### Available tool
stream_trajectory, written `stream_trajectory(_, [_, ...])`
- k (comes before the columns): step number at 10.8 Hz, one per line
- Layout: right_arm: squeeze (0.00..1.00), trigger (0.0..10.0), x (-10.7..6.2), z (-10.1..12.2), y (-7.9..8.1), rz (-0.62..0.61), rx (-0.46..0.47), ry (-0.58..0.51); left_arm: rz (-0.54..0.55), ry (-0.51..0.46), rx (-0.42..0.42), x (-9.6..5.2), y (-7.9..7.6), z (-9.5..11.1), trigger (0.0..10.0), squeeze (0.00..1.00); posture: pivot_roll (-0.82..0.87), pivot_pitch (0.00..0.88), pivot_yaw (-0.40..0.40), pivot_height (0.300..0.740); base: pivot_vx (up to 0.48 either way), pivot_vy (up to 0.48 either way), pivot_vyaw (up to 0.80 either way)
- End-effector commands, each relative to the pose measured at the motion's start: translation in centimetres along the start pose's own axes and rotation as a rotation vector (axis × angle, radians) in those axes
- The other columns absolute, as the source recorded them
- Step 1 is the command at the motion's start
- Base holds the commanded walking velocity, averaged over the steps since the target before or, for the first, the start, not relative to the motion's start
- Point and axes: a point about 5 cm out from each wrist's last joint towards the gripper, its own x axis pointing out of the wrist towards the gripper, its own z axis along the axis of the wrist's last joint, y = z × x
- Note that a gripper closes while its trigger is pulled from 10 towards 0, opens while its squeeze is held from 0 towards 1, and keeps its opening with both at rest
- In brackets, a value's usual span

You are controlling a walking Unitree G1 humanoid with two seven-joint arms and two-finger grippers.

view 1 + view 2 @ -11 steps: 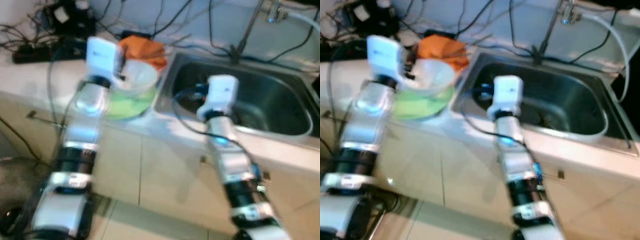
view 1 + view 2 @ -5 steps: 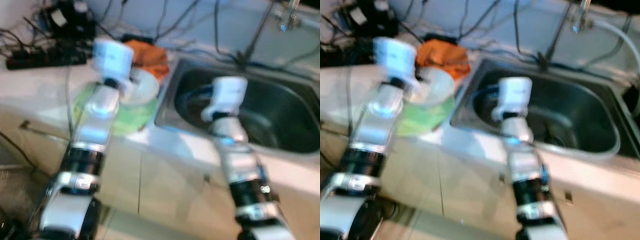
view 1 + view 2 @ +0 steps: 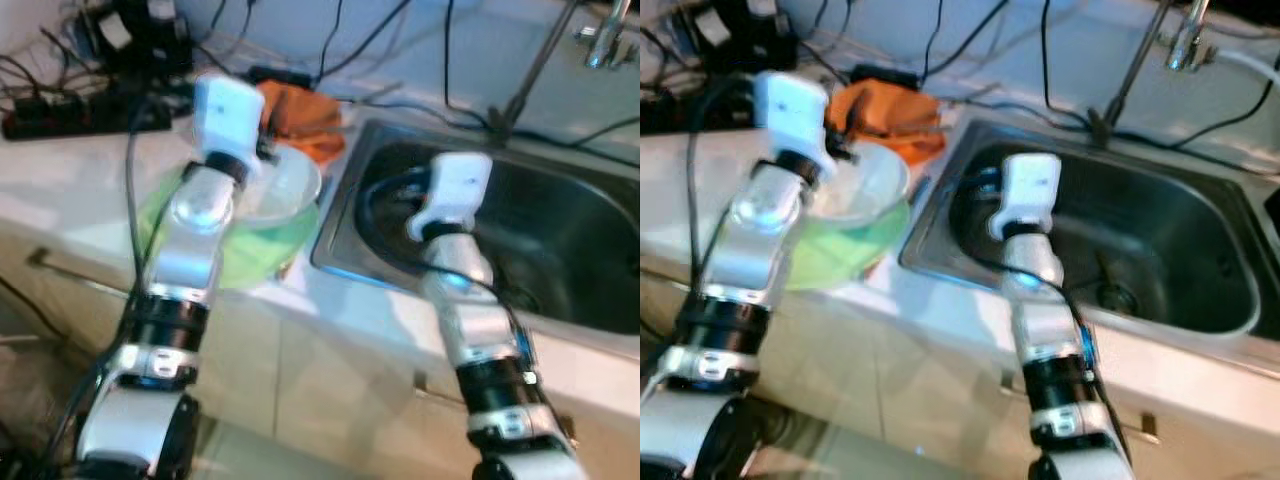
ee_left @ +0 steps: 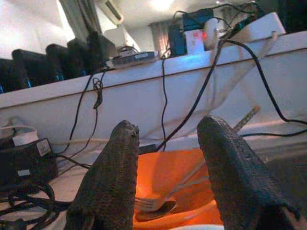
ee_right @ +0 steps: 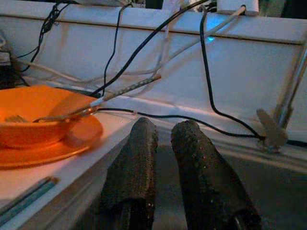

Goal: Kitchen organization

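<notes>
The left arm reaches forward over the counter, its wrist above a white bowl (image 3: 285, 185) that sits on a green plate (image 3: 245, 245) just beside the sink. The left gripper (image 4: 165, 177) has its two fingers (image 4: 112, 182) spread well apart with nothing between them; through the gap show an orange bowl (image 4: 168, 172) and a fork (image 4: 153, 201) lying in it. The eye views are soft here, but the fingertips are well above the white bowl's rim and do not touch it.

The right arm stretches out over the near edge of the steel sink (image 3: 1200, 320), wrist raised above the basin. The right gripper (image 5: 163, 143) has its fingers close together, a narrow gap left between them, and they hold nothing.

Counted: one white bowl, one green plate, one orange bowl standing on one orange plate (image 5: 72, 141), one fork. The orange dishes (image 3: 300, 110) stand behind the white bowl, near the sink's far left corner.

At far left a black power strip (image 3: 80, 118) lies on the counter among tangled cables. More black cables (image 3: 460, 60) run down the white wall behind the sink, and a tap (image 3: 1185, 45) stands at the sink's far right. One cable loops from the right wrist back along the right arm.
</notes>
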Motion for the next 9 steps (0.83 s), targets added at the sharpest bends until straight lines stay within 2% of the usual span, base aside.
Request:
stream_trajectory(1, [0.0,10.0,0.1,0.4,0.5,0.009,0.006,-0.014,-0.056,-0.031,0.004,-0.2,0.3,1.0,10.0,0.0,-0.05,0.005,-0.08,0.74,0.0,0.0,0.0])
stream_trajectory(2, [0.0,10.0,0.0,0.4,0.4,0.008,0.007,-0.013,-0.1,-0.031,0.008,-0.3,0.6,1.5,10.0,0.0,-0.05,0.007,-0.08,0.74,0.0,0.0,0.0])
stream_trajectory(4, [0.0,10.0,0.0,0.1,0.3,0.005,0.009,-0.005,-0.33,-0.001,0.035,-1.2,2.3,3.7,10.0,0.0,-0.04,0.008,-0.08,0.74,0.0,0.0,0.0])
stream_trajectory(6, [0.0,10.0,0.0,-0.1,0.4,0.006,0.013,0.001,-0.434,0.078,0.071,-2.5,3.7,3.7,10.0,0.0,-0.02,0.011,-0.083,0.74,0.0,0.0,0.0])
stream_trajectory(7, [0.0,10.0,-0.1,-0.3,0.7,0.012,0.016,0.008,-0.295,0.185,0.063,-3.3,6.0,1.6,10.0,0.0,-0.02,0.008,-0.083,0.74,0.0,0.0,0.0])
stream_trajectory(8, [0.0,10.0,-0.1,-0.3,0.8,0.019,0.018,0.01,-0.167,0.238,0.048,-3.6,7.1,0.6,10.0,0.0,-0.02,0.007,-0.086,0.74,0.0,0.0,0.0])
stream_trajectory(9, [0.0,10.0,-0.1,-0.3,0.9,0.023,0.016,0.012,0.044,0.274,-0.053,-3.3,8.7,0.2,10.0,0.0,-0.02,0.005,-0.09,0.74,0.0,0.0,0.0])
